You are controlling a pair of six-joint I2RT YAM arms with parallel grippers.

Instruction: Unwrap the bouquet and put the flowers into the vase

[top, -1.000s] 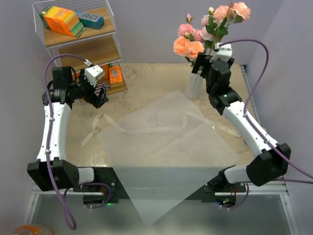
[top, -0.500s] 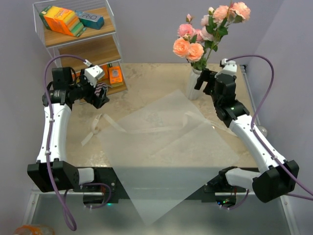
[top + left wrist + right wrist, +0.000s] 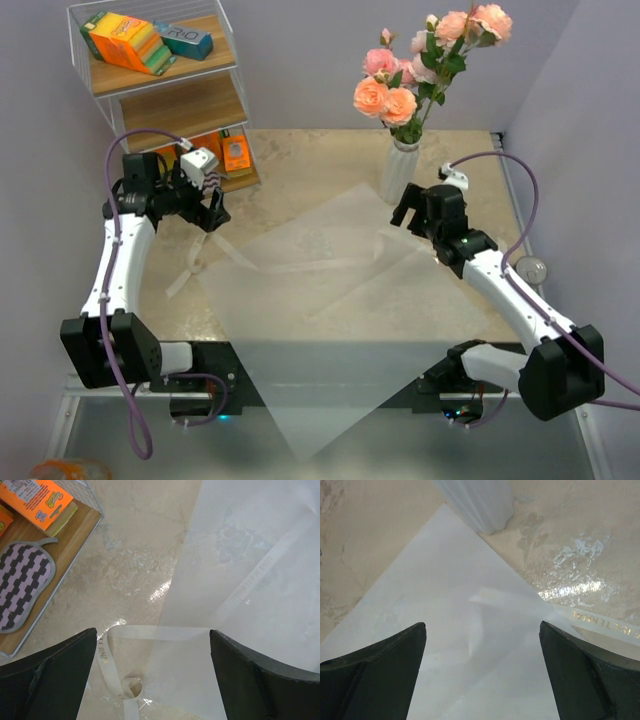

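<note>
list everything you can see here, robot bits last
vase: one, white ribbed, far right of table
flowers: one bunch, pink and peach with green leaves, in the vase
wrapping paper: one sheet, pale translucent, flat mid-table, overhanging near edge
ribbon: cream, count unclear, partly under the paper
shelf rack: one, white wire and wood, far left
boxes: several, orange and teal, top and bottom shelves
striped pad: one, black and lilac, bottom shelf
table: one, beige marbled
left gripper: one, black, open over the ribbon
right gripper: one, black, open over the paper near the vase
</note>
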